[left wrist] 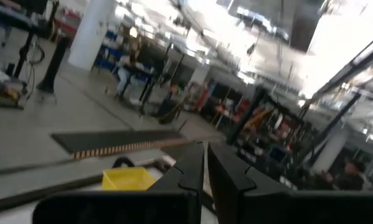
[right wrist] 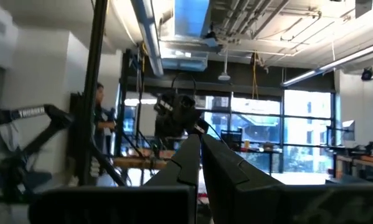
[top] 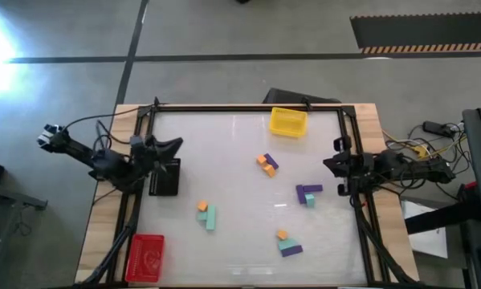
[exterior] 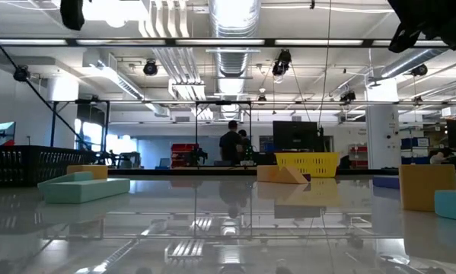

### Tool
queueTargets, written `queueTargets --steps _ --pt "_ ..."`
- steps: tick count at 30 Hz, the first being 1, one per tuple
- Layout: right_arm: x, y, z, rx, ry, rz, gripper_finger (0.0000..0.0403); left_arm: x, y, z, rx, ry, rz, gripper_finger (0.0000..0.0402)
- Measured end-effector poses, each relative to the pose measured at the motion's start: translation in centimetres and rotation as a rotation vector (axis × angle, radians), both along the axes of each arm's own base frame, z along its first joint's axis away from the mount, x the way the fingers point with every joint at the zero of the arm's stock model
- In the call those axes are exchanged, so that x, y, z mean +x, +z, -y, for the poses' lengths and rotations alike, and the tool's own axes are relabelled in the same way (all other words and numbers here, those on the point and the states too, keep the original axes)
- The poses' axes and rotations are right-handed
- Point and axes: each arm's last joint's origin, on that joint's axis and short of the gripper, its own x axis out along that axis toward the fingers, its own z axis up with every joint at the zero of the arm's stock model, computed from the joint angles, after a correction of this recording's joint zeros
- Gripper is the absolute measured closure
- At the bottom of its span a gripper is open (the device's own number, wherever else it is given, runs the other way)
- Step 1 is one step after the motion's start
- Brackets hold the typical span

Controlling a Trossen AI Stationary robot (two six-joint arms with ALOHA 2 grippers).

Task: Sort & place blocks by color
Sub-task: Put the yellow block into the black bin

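Small blocks lie flat on the white table in four groups: orange and purple (top: 266, 164), purple with teal (top: 308, 193), orange beside teal (top: 207, 214), and orange, teal and purple (top: 287, 243). The low view shows a teal bar (exterior: 83, 188) and an orange cube (exterior: 425, 186). My left gripper (top: 173, 147) hovers at the table's left edge above the black tray, fingers shut (left wrist: 205, 163). My right gripper (top: 330, 165) waits at the right edge, fingers shut (right wrist: 200, 150). Both point across the table and hold nothing.
A yellow tray (top: 288, 121) stands near the far edge, a black tray (top: 165, 177) at the left under my left gripper, and a red tray (top: 144, 257) at the near left corner. A dark frame (top: 248, 107) borders the table. People stand in the room beyond (exterior: 231, 143).
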Motion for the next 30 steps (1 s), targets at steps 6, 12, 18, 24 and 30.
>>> queueTargets --steps 6,12,18,24,30 --pt "-0.1 0.3 0.0 0.037 0.018 0.006 0.0394 3.5 1.0 1.7 -0.065 -0.044 -0.113 0.0396" --pt "-0.1 0.4 0.0 0.033 0.015 0.007 0.0394 6.8 1.1 3.3 -0.188 -0.045 -0.232 0.0396" --pt "-0.1 0.4 0.0 0.033 0.015 0.008 0.0394 8.9 0.9 4.6 -0.405 -0.095 -0.425 0.0401" --pt "-0.2 0.7 0.0 0.034 0.015 0.014 0.0394 10.6 -1.4 6.2 -0.689 -0.117 -0.772 0.0401" --pt "-0.3 1.2 0.0 0.033 0.015 0.030 0.0394 11.6 -5.3 7.6 -0.885 -0.048 -1.207 0.0401"
